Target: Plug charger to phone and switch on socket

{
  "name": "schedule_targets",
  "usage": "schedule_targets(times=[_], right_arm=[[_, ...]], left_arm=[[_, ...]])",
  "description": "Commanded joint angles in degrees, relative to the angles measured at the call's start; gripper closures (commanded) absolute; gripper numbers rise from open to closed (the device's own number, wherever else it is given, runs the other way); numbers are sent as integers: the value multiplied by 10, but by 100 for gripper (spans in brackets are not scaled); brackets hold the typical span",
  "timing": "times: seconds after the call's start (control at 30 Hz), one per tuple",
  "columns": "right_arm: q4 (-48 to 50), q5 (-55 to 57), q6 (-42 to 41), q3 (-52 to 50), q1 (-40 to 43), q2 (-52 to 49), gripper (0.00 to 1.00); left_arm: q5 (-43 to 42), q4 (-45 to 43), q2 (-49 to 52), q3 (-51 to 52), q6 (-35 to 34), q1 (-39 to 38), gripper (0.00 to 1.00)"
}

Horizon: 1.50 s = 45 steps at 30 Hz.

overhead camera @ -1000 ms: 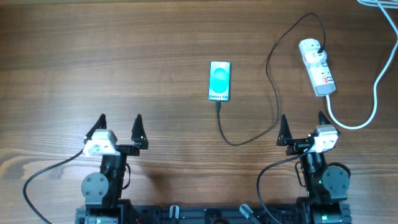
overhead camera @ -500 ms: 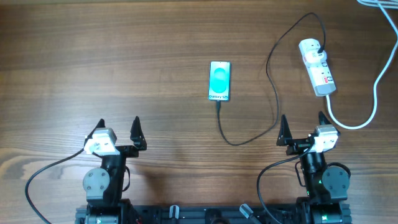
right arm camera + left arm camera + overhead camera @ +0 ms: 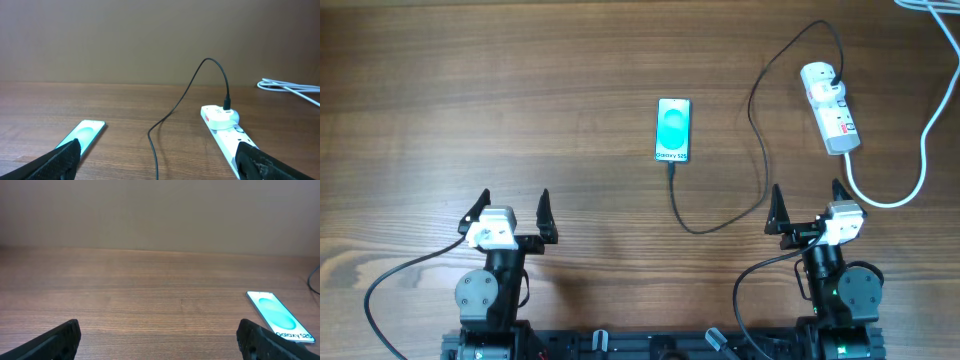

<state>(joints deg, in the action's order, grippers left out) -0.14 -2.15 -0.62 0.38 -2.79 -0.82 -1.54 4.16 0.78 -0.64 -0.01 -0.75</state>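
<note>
Phone (image 3: 673, 130) at frame centre on wooden tabletop (image 3: 520, 80), charger (image 3: 757, 120) tip at its lower edge, cable looping to socket (image 3: 830, 122) upper right, left hand (image 3: 513, 200) and right hand (image 3: 806, 192) spread wide, empty, along bottom.

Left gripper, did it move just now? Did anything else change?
The left gripper moved down slightly and turned a little, open and empty. The right gripper, the turquoise-screened phone, the thin black charger cable and the white power strip stayed put.
</note>
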Motion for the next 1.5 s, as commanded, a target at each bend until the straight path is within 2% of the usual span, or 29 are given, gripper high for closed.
schedule_targets(times=[0.0, 0.73, 1.47], right_arm=[[2, -5, -9, -1, 2, 6, 0], [2, -5, -9, -1, 2, 6, 0], [2, -5, -9, -1, 2, 6, 0]], left_arm=[[12, 3, -6, 3, 13, -2, 0], [42, 2, -6, 3, 13, 10, 0], [26, 2, -6, 3, 14, 10, 0]])
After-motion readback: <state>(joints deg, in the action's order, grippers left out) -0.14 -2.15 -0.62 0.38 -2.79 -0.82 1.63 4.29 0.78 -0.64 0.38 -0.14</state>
